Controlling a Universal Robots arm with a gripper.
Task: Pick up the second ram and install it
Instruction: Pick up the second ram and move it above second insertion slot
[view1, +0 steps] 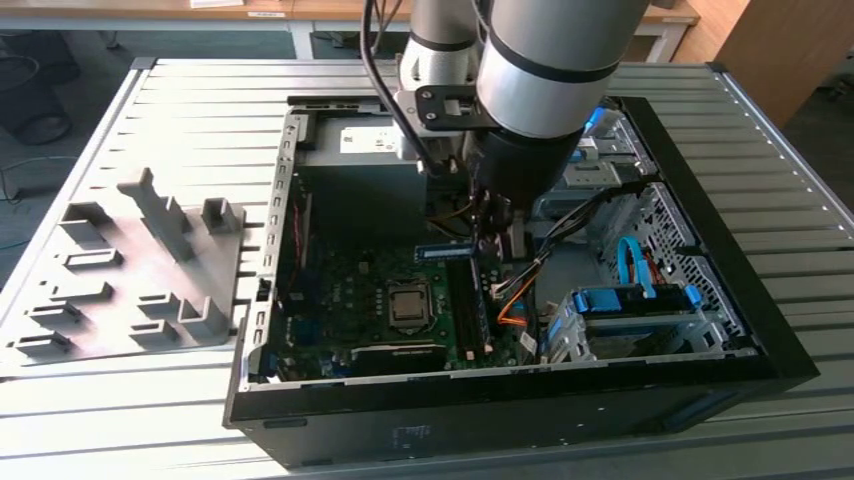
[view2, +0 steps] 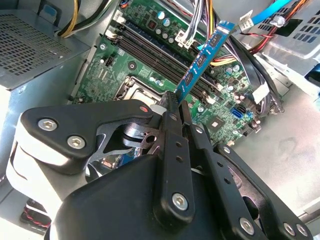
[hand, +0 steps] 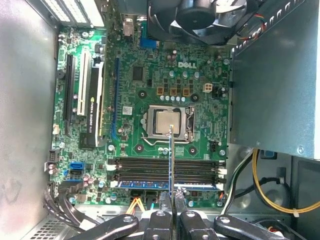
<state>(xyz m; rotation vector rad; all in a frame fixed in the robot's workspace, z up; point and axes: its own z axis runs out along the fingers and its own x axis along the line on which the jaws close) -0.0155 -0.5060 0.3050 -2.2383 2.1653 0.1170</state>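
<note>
I have my gripper (view2: 176, 102) clamped tight on one end of the second ram (view2: 202, 60), poised over the memory slots (view2: 155, 55), and gripped so far off-centre it could tilt and miss its slot.

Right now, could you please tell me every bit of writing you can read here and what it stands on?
Motherboard: a white brand mark beside the fan, not quoted here; the other print is too small.
Plug-in card: lettering along its edge, too small to read.
Memory stick in the shut gripper: no readable print.
Computer case: a pale mark on its outer wall, blurred.
</note>
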